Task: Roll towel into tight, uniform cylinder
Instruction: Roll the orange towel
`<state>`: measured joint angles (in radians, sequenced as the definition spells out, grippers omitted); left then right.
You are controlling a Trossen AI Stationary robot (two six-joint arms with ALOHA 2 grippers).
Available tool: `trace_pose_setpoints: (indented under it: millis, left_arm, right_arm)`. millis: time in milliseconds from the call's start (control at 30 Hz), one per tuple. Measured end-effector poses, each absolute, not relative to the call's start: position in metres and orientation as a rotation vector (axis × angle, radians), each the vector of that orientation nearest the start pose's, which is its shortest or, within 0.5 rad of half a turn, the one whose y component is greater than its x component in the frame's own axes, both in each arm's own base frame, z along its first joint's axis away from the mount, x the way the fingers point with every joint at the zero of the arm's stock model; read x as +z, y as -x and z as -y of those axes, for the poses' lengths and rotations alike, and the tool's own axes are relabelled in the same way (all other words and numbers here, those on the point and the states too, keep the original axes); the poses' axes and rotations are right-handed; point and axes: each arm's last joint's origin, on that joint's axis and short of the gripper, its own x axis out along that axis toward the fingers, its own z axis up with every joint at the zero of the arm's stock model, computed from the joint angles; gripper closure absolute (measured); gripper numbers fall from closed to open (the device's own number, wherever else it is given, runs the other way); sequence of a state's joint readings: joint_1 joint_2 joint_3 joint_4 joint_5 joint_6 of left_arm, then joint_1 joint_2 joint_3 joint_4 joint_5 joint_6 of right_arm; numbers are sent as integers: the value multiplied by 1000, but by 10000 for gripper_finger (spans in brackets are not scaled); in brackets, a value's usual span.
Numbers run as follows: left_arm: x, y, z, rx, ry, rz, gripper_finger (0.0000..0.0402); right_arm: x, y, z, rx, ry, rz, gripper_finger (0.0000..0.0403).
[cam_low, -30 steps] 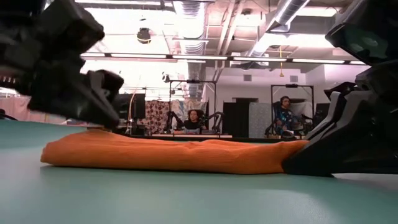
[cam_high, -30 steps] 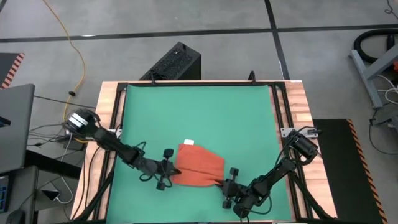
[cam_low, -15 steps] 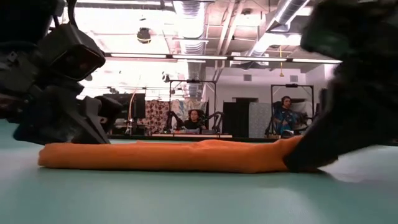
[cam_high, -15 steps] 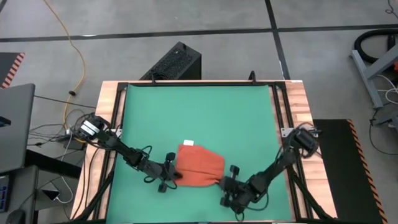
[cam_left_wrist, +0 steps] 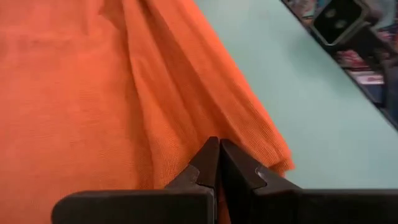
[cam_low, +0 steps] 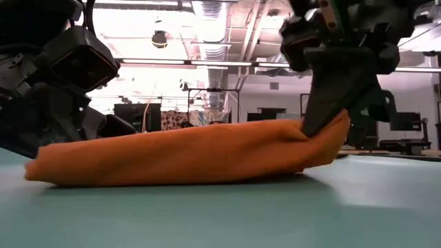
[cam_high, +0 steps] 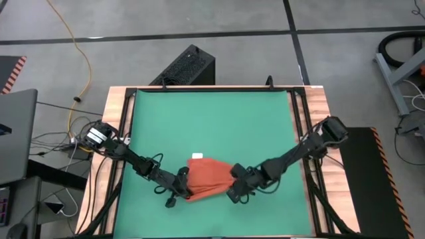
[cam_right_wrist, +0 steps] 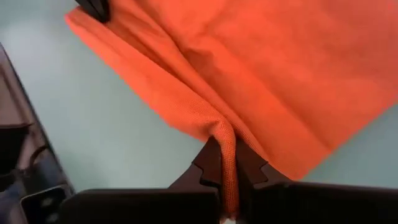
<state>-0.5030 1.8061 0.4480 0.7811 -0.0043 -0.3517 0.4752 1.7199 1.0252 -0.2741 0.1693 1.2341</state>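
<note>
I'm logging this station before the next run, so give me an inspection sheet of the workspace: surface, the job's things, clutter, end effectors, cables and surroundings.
Surface: green mat on a wood-edged table, flat.
Job's things: orange-red towel on the near part of the mat, folded over on itself, not yet a cylinder; white tag at its far edge.
Clutter: nothing seen on the mat.
End effectors: left end effector shut on the towel's left end; right end effector shut on a pinched fold at the right end, lifted off the mat.
Cables: yellow cable on the floor; dark cables by the left arm's base.
Surroundings: black box behind the table; grey floor.
</note>
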Motion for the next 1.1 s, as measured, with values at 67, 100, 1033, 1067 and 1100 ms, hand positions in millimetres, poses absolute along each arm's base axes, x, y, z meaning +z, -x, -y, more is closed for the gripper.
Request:
trace_pose_setpoints:
  millis: [67,100,1033,1067,1100]
  left_arm:
    - [82,-239,133,-416,212,-640,401]
    - [83,-239,134,-437,227,-636,402]
    - [132,-234,148,-701,501,-502,401]
    - [137,-233,149,-665,479,-477,402]
    - [139,-232,149,-609,444,-458,402]
  right_arm:
    - [171,-309,-142,-332,-869,-973,381]
    - [169,-311,-138,-343,-892,-984,381]
    - [165,-326,-78,-311,-1066,-1158,381]
    - [165,-327,-77,-309,-1065,-1158,381]
    - [164,-327,-76,-310,-1067,-1158,381]
